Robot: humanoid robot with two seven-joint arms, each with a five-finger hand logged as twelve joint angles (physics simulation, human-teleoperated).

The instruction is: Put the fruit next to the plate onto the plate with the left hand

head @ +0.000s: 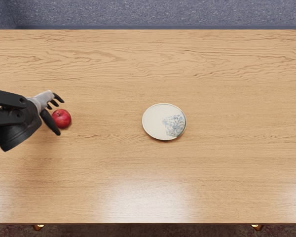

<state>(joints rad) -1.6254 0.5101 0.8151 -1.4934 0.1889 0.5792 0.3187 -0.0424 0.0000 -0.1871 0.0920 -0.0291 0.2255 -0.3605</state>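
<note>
The small round shiny red apple (61,118) sits on the light brown wooden counter (187,64), far over on the left side. The round white plate with a blue pattern on one side (164,121) is near the middle of the counter, well apart from the apple. Nothing is on the plate. The left black and grey robot hand (45,109) comes in from the left edge and is right beside the apple. Its fingers (54,101) are spread wide and point past the top of the apple, and they hold nothing. One dark finger, maybe the thumb, reaches down along the apple's left side, and it is hard to tell if it touches the apple or is just next to it. The other arm does not show at all. So I think the job is only at its start. The robot hand has reached the apple but has not closed around it. What is left is to grab the apple, lift it up, carry it to the right across the counter, and set it down on the plate.
</note>
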